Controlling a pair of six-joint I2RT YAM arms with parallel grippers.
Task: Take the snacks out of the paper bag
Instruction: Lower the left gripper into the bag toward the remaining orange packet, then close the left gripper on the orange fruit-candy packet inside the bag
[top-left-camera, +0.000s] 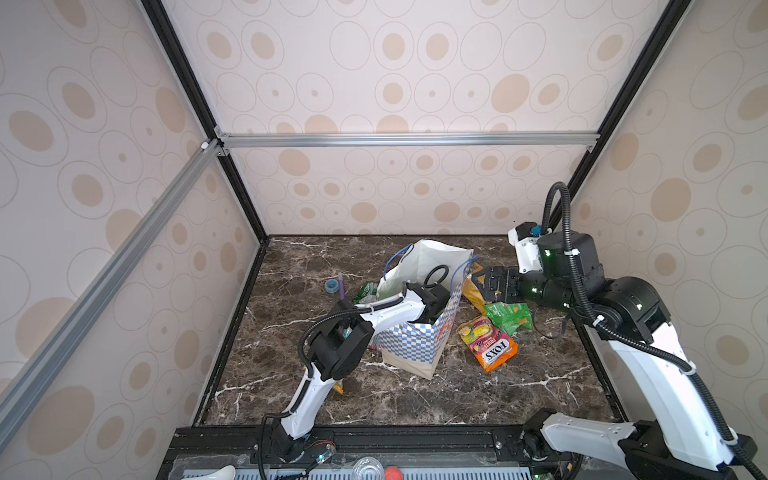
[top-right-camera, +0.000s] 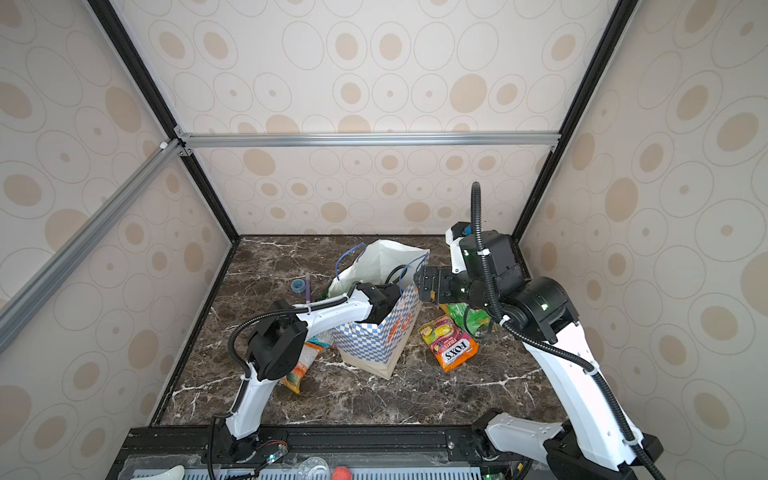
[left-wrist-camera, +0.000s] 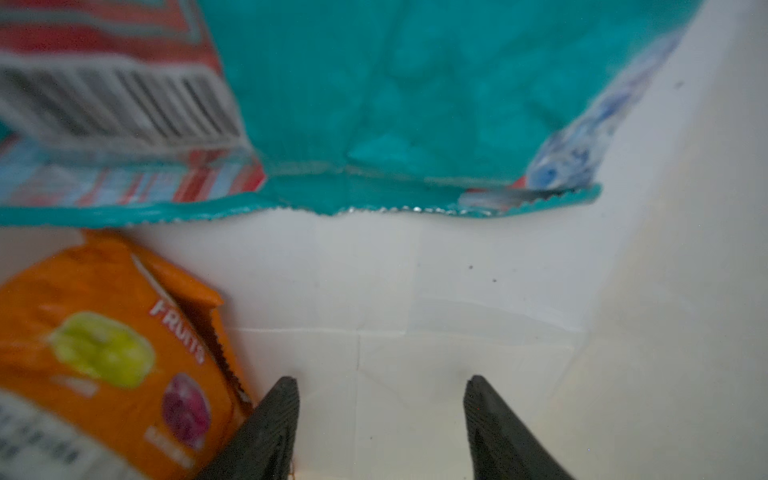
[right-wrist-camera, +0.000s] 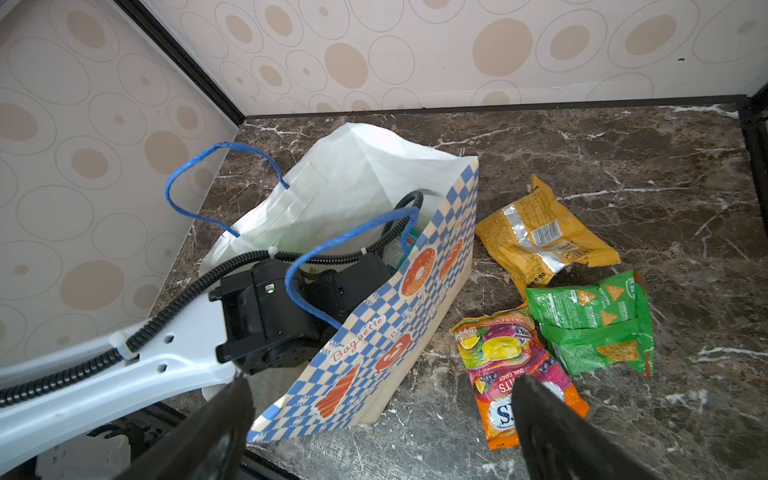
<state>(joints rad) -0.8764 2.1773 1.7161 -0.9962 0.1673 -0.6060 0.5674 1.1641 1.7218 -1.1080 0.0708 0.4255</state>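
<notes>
Inside the paper bag (top-left-camera: 415, 345), the left pincer (left-wrist-camera: 381, 379) hangs low over the white floor with its two black fingers apart and nothing between them. Two snacks lie in there: a teal packet (left-wrist-camera: 395, 95) flat ahead of the fingers, and an orange fruit-candy packet (left-wrist-camera: 95, 332) just beside one finger, though whether they touch is unclear. In both top views the bag stands upright near the middle of the marbled surface (top-left-camera: 415, 399), mouth open, with the left arm reaching down over its near rim.

The right pincer (right-wrist-camera: 380, 384) hovers just outside the bag's right rim, spread wide and empty. On the surface right of the bag lie three snacks: a yellow packet (right-wrist-camera: 540, 232) farthest back, a green packet (right-wrist-camera: 590, 324) nearer, and the orange FOX'S packet (top-left-camera: 490, 345) nearest, touching the green one. An orange-and-white packet (top-right-camera: 305, 361) lies left of the bag, partly under the left arm. Behind and left of the bag sit a blue tape roll (top-left-camera: 332, 285) and a purple pen (top-left-camera: 340, 286), close together.
</notes>
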